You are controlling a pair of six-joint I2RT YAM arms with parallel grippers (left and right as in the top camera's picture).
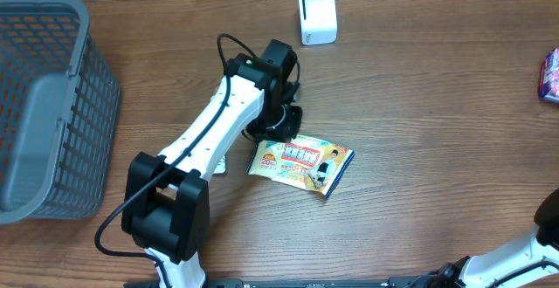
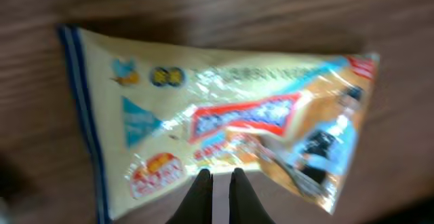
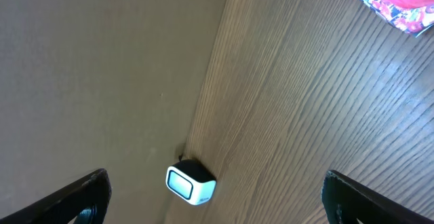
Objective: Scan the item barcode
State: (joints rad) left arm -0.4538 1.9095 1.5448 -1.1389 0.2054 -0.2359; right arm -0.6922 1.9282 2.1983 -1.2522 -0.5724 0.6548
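Observation:
The item is a yellow snack packet (image 1: 301, 164) with red and blue print, lying mid-table. No barcode shows on its upper face. My left gripper (image 1: 278, 129) is above the packet's far left edge. In the left wrist view the packet (image 2: 224, 115) fills the frame, blurred, and the gripper (image 2: 218, 176) has its black fingers shut together above the packet. The white scanner (image 1: 317, 14) stands at the back edge of the table. In the right wrist view my right gripper (image 3: 217, 187) hangs wide open high up, holding nothing.
A grey plastic basket (image 1: 52, 105) takes up the left side of the table. A pink and purple packet (image 1: 550, 74) lies at the far right edge and also shows as a pink packet (image 3: 400, 0). The right arm (image 1: 524, 253) sits at the bottom right corner.

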